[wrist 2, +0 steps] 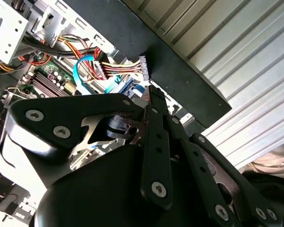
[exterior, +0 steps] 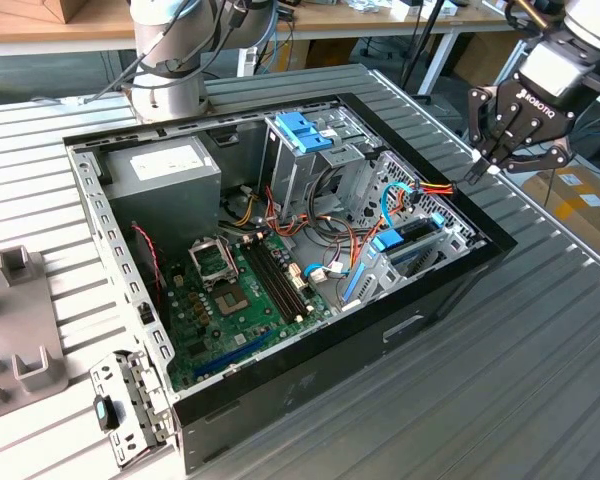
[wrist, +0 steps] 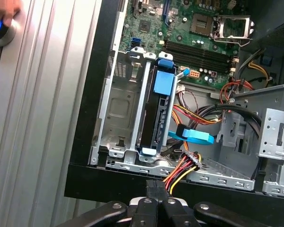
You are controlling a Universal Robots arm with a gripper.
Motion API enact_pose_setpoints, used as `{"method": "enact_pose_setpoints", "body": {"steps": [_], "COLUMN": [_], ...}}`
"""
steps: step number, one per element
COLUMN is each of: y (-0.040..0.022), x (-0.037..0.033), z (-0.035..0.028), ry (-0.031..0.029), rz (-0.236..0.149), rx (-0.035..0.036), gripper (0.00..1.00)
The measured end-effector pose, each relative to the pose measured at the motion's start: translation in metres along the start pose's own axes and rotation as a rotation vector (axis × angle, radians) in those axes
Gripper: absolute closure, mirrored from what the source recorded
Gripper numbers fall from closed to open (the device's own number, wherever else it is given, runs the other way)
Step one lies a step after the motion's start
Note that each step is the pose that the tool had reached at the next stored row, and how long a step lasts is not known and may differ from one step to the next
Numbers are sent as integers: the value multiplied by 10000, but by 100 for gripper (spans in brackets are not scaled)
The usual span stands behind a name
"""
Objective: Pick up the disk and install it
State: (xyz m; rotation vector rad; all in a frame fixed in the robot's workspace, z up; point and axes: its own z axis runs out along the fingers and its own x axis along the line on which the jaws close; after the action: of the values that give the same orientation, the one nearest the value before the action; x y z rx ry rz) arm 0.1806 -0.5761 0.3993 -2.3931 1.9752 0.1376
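Disk (wrist: 159, 113), dark and framed by its blue carrier, is seen seated on edge in the metal drive bay (wrist: 128, 118) inside the open computer case (exterior: 432, 300) on the ribbed surface (exterior: 540, 380); the gripper (exterior: 508, 148) is held above the case's far edge, fingers (exterior: 480, 168) drawn together and empty

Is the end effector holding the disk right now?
No: in the exterior view the end effector hangs empty above the case's edge, while the disk in its blue carrier sits down in the metal drive bay.
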Motion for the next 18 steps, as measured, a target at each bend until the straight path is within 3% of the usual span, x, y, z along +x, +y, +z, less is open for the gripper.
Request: {"method": "enact_pose_setpoints", "body": {"steps": [18], "y": [0], "x": [0], "z": [0], "ry": [26], "rz": [-871], "rx": [-80], "gripper": [89]}}
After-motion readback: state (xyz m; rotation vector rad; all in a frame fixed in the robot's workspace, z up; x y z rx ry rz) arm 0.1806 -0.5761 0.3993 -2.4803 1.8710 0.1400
